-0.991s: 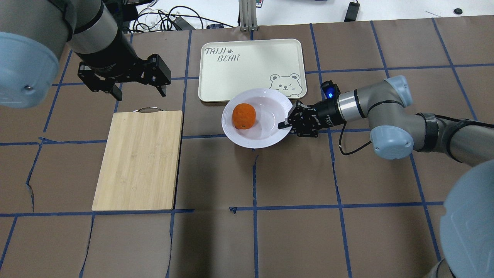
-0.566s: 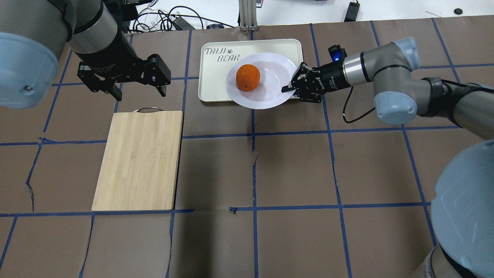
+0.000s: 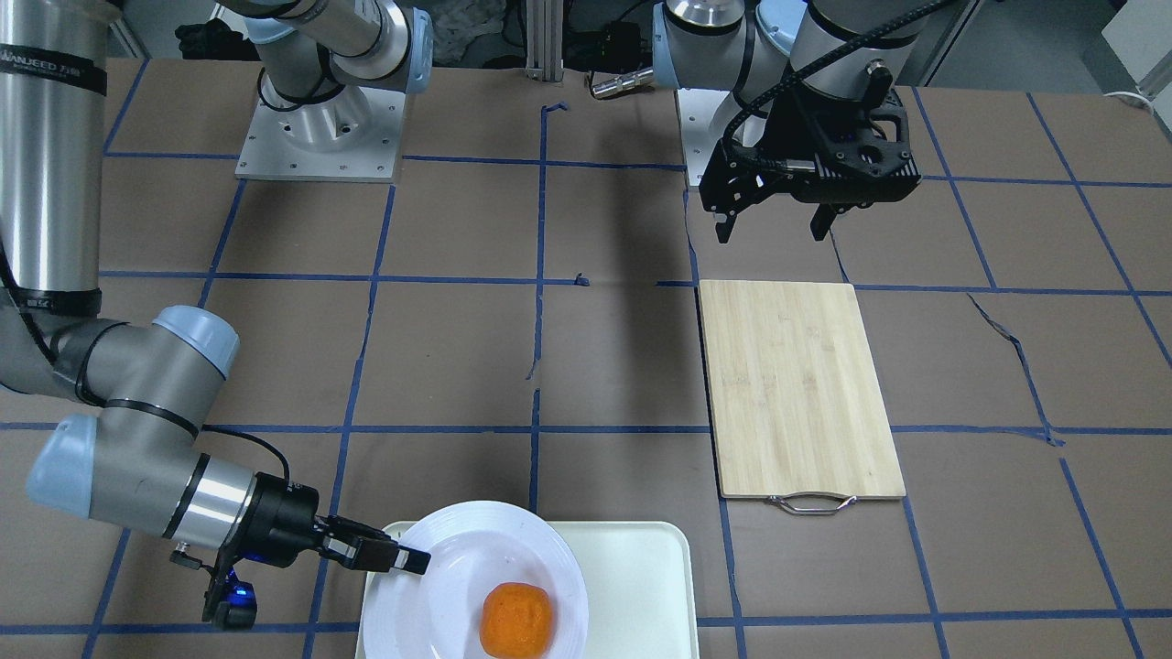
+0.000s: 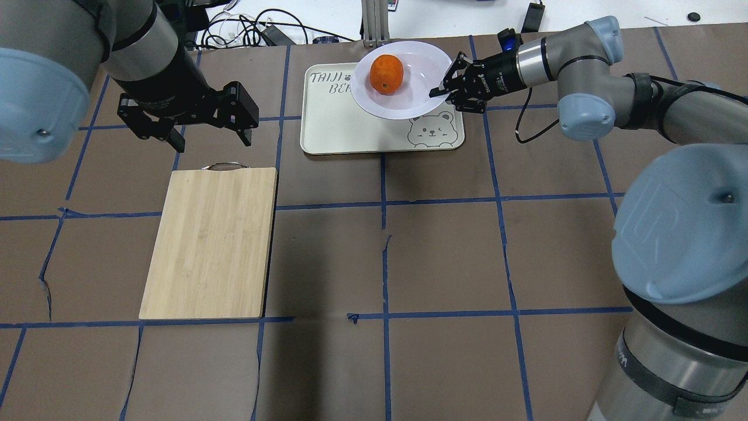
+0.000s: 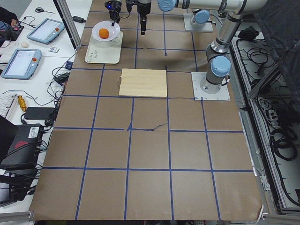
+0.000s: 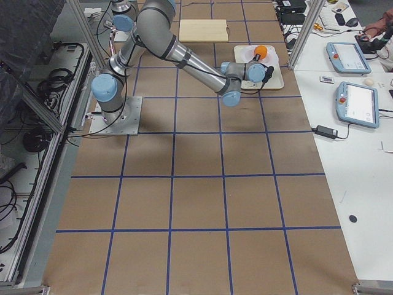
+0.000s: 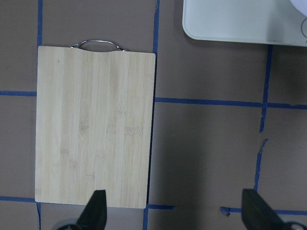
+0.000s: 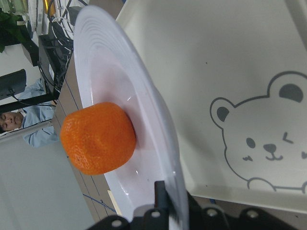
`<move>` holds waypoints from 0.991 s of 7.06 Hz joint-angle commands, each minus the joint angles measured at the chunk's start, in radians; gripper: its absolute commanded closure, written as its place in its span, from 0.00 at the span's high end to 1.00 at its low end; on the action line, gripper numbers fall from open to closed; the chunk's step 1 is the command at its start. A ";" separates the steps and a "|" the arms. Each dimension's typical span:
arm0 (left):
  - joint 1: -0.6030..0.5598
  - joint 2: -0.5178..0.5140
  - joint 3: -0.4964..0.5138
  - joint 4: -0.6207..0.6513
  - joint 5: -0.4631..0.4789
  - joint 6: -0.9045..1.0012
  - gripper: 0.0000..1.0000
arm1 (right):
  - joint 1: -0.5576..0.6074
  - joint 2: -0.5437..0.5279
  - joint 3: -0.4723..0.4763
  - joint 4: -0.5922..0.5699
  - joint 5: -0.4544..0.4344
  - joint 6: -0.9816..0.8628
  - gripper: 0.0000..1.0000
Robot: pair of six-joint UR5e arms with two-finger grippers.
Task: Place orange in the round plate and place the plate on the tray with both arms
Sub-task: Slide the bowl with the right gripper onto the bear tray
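The orange (image 4: 387, 74) lies in the white round plate (image 4: 418, 88). My right gripper (image 4: 439, 90) is shut on the plate's right rim and holds it in the air over the far part of the cream tray (image 4: 350, 128). In the right wrist view the orange (image 8: 98, 138) rests in the plate (image 8: 144, 96), with the tray (image 8: 230, 62) and its bear drawing beneath. From the front, the plate (image 3: 458, 567) hangs from the right gripper (image 3: 412, 560). My left gripper (image 4: 211, 142) hovers open and empty, left of the tray and just beyond the board's handle end.
A bamboo cutting board (image 4: 210, 242) with a metal handle lies left of the tray, also below the left wrist camera (image 7: 96, 129). Cables (image 4: 257, 29) lie beyond the table's far edge. A person (image 8: 24, 129) sits past that edge.
My right gripper has carried the plate with the orange from the table in front of the tray, up and away over the tray's far part. The left arm has not moved.
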State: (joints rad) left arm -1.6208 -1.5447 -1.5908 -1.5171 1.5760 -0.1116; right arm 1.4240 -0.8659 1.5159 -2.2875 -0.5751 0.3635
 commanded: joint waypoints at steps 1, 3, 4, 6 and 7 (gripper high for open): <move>-0.001 0.000 0.000 0.000 0.001 0.000 1.00 | 0.001 0.028 -0.003 -0.006 0.000 0.000 0.01; -0.001 0.000 0.000 0.000 -0.001 0.000 1.00 | 0.004 0.039 0.001 -0.007 -0.003 -0.008 0.04; -0.001 0.000 0.000 0.000 -0.001 0.000 1.00 | 0.009 0.054 0.001 -0.007 0.000 -0.017 0.05; -0.001 0.000 0.000 0.000 -0.001 0.000 1.00 | 0.021 0.059 0.000 -0.007 -0.003 -0.018 0.15; -0.001 0.000 0.000 0.000 -0.001 0.000 1.00 | 0.021 0.059 0.000 -0.007 -0.014 -0.018 0.46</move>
State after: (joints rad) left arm -1.6214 -1.5447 -1.5907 -1.5171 1.5754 -0.1120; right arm 1.4430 -0.8084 1.5158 -2.2948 -0.5796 0.3458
